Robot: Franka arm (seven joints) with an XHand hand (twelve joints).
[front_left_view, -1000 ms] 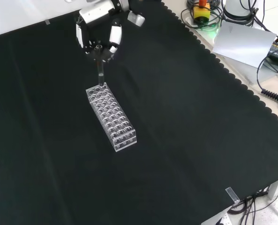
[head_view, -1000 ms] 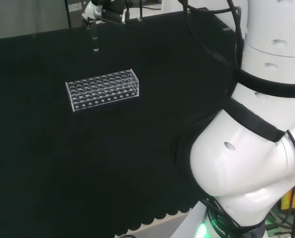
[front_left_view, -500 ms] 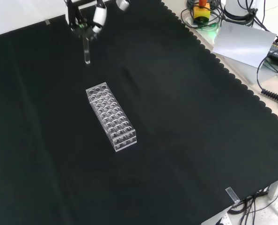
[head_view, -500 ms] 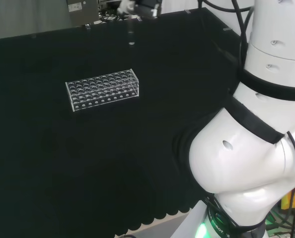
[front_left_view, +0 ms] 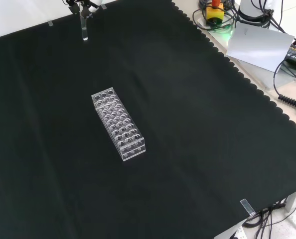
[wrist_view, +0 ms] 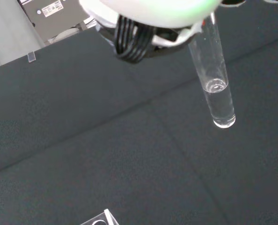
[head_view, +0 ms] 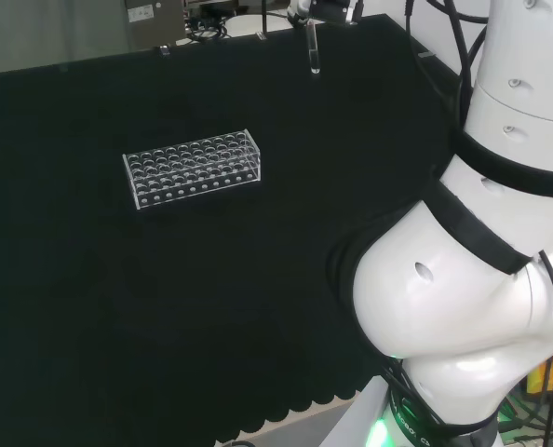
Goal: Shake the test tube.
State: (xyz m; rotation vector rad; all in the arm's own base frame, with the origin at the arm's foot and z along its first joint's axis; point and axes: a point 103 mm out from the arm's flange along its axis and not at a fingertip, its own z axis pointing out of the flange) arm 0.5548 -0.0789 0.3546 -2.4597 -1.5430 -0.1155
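Note:
A clear glass test tube point(head_view: 313, 51) hangs upright in the air, high over the black cloth, with a little clear liquid at its rounded end point(wrist_view: 217, 101). The hand point(head_view: 329, 7) holds it by its upper part at the head view's top edge. In the front view the tube point(front_left_view: 84, 28) hangs from the hand point(front_left_view: 83, 4) at the top left. A blurred white part of the hand point(wrist_view: 148, 9) covers the tube's upper end in the wrist view. The clear plastic tube rack point(head_view: 193, 168) stands on the cloth apart from the tube, well below it in the front view point(front_left_view: 119, 124).
The arm's white links point(head_view: 481, 233) stand at the head view's right. Beyond the cloth's scalloped edge point(front_left_view: 237, 64) in the front view lie a grey sheet point(front_left_view: 257, 42), a red-topped button box point(front_left_view: 215, 10) and cables. A corner of the rack point(wrist_view: 99, 220) shows in the wrist view.
The hand has carried the tube away from the rack: to the right in the head view, up toward the top edge in the front view. The rack has stayed put.

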